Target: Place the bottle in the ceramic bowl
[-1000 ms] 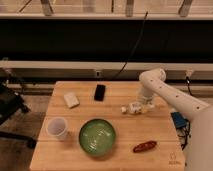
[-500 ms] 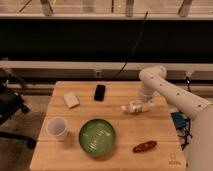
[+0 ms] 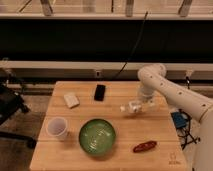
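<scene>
- The gripper [image 3: 138, 106] is clenching the clear bottle [image 3: 128, 107], holding it sideways at the wooden table's [image 3: 120, 125] right side.
- The green bowl [image 3: 85, 131] is sitting near the front edge, apart from the bottle.

No legible text. Mark at near right corner of pale wooden table [image 3: 160, 129]: unreadable. Gripper [image 3: 140, 105] held over table's right side, clamped on small clear plastic bottle [image 3: 129, 107].

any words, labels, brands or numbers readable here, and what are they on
Nothing here can be read.
Label on the bottle, held in the gripper over the right of the table: too blurred to read.
Small mark at the table's near right corner: too small to read.
</scene>
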Motion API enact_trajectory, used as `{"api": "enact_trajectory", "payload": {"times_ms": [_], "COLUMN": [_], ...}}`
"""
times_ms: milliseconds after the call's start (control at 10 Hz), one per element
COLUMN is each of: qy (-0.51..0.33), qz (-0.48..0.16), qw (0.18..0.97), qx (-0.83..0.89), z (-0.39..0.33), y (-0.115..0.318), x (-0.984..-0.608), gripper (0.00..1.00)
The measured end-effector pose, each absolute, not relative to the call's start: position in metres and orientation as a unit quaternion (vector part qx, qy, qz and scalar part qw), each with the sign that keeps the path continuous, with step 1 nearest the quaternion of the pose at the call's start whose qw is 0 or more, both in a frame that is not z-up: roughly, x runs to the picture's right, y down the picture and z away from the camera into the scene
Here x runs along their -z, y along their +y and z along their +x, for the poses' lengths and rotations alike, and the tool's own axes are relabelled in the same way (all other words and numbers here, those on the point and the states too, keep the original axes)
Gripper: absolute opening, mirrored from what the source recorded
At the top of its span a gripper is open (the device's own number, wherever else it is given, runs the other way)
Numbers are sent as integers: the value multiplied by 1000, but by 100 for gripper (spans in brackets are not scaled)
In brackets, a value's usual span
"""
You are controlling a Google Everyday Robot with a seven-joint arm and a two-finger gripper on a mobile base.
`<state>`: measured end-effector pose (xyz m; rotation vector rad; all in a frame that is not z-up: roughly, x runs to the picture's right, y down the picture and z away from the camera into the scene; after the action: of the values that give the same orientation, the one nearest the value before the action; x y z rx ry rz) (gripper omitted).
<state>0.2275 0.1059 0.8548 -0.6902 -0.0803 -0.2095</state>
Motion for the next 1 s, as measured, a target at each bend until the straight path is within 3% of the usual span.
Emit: {"api": "enact_trajectory", "payload": {"times_ms": [1000], "qy": [-30], "qz": [-345], "qw": [927], "qx": [144], "z": [183], "y": [125], "x": [-804], "gripper": [4]}}
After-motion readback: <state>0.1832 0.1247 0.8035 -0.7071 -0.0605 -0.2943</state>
